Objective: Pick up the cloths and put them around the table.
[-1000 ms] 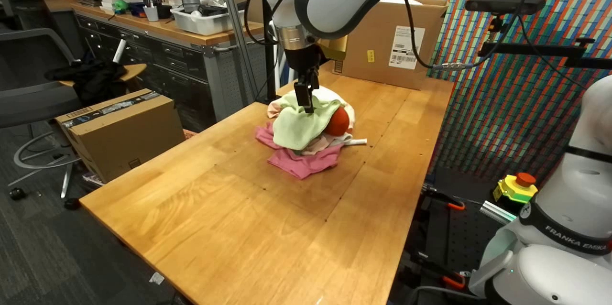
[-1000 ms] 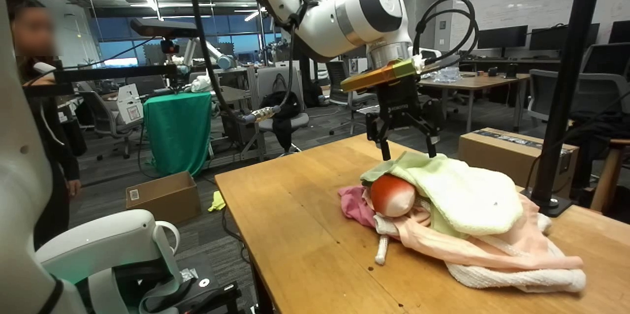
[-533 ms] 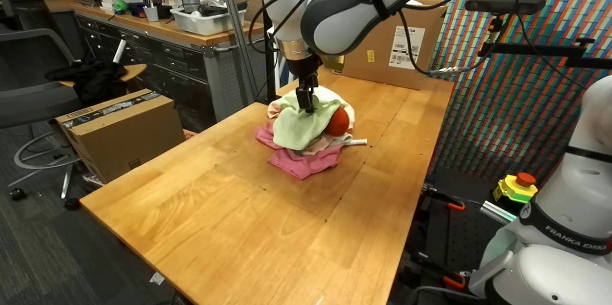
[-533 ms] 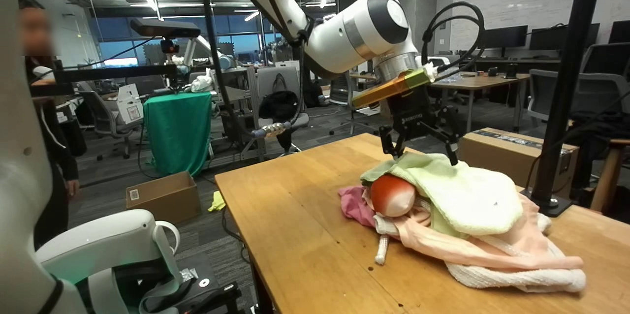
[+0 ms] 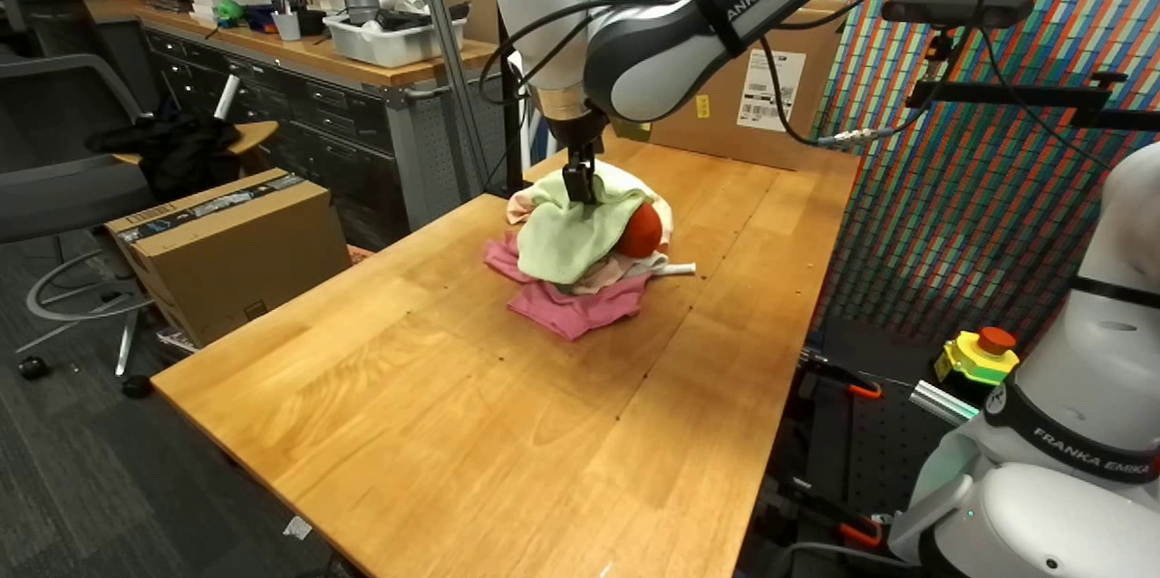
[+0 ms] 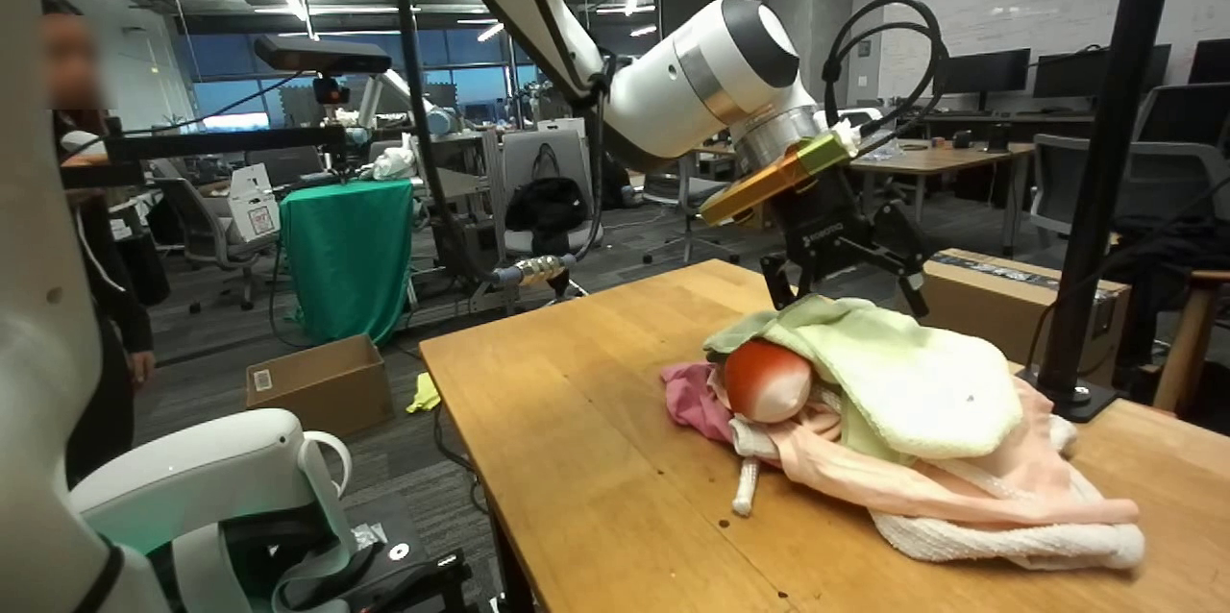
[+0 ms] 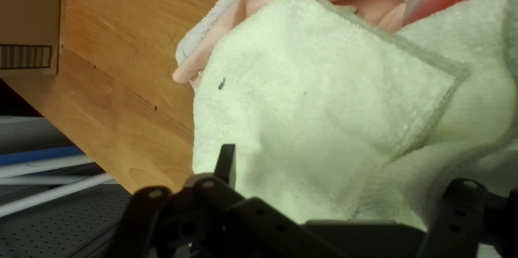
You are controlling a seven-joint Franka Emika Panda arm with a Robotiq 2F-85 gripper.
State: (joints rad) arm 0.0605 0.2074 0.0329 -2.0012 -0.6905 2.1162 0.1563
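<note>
probably at pre-grasp, with black two-fingered end effector [image 6: 848, 307] spread wide over rumpled pale-green fluffy cloth [image 6: 927, 387]; next, pinch and lift.

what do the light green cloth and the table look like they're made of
The light green cloth seems matte terry or microfibre: fuzzy pile shows in the wrist view; exact fibre unclear. The table looks like wood, softly shiny, with visible grain and board joints.

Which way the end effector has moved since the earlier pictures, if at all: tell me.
Yes: in an exterior view, the end effector has shifted rightward across the picture, toward the black pole, and leans more.
</note>
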